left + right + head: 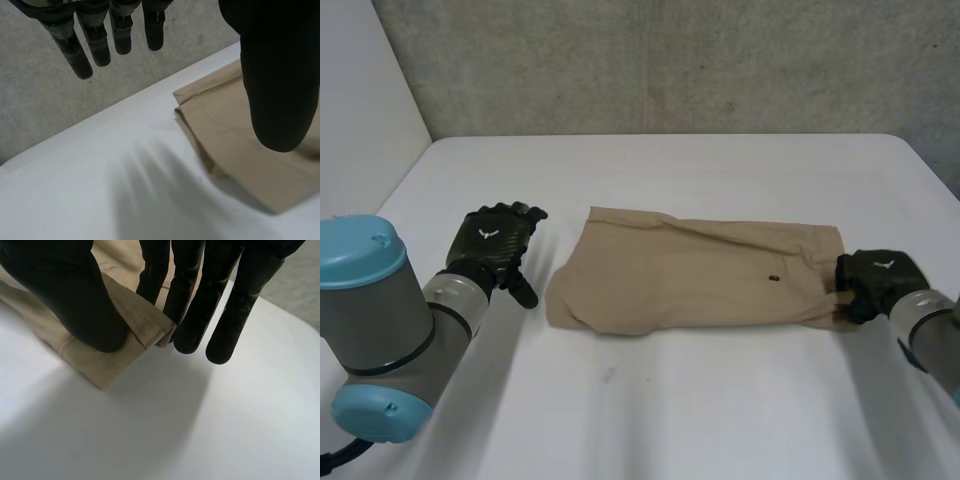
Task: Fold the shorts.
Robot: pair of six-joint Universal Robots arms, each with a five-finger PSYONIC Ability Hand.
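Observation:
Tan shorts (700, 275) lie flat across the middle of the white table (670, 400), folded lengthwise. My left hand (495, 245) hovers above the table just left of the shorts' left end, touching nothing. In the left wrist view its fingers (90, 45) are straight and spread, and the shorts (235, 140) lie beyond its thumb. My right hand (880, 280) is at the near right corner of the shorts. In the right wrist view its thumb (75, 295) presses on top of the stitched hem (140, 325), with the fingers against the other side, pinching that corner.
A grey concrete wall (670, 60) rises behind the table's far edge and a white wall (360, 100) stands at the left. Bare table surface lies in front of the shorts and on both sides of them.

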